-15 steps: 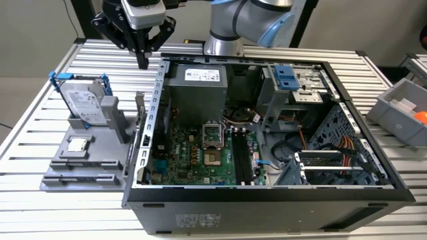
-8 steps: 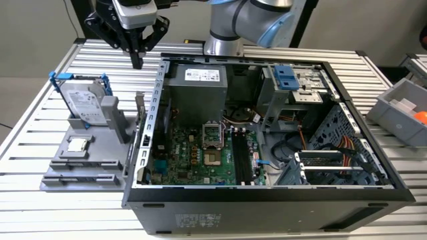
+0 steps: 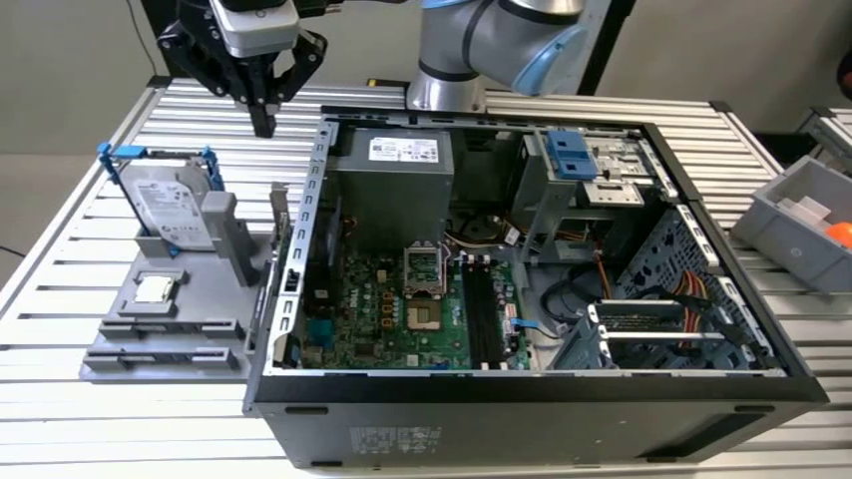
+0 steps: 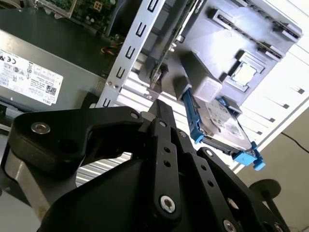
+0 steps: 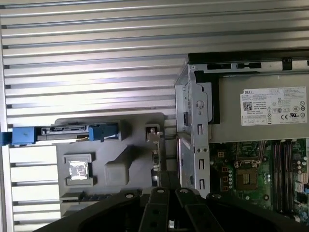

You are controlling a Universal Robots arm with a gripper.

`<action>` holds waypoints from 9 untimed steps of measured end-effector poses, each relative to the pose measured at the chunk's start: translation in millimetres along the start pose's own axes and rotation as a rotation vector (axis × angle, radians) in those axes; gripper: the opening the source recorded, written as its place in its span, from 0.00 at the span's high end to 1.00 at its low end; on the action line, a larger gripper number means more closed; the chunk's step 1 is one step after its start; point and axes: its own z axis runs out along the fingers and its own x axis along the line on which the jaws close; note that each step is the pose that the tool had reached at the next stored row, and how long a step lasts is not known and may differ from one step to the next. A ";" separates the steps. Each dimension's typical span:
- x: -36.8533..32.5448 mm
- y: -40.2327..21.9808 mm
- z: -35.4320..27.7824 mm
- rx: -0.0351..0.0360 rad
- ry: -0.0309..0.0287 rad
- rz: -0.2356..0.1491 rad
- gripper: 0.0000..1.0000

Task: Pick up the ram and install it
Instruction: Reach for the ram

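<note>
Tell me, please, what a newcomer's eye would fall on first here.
An open computer case lies in the middle of the exterior view. At that view's left, a silver hard drive in a blue bracket stands on a grey holder; the black claw hangs above it, shut.

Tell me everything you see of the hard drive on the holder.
The hard drive is a silver metal slab with a white label on its face, framed by a blue plastic bracket. It stands upright on edge in a slot of the grey holder, on the exterior view's left of the open computer case. Only bracket and holder touch it; the gripper hangs apart from it.
</note>
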 end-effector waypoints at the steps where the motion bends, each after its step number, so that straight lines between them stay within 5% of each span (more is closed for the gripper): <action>1: 0.7 0.0 0.1 -0.0002 0.0006 0.000 1.00; 9: 5.0 -0.3 0.0 0.0004 0.0055 0.000 1.00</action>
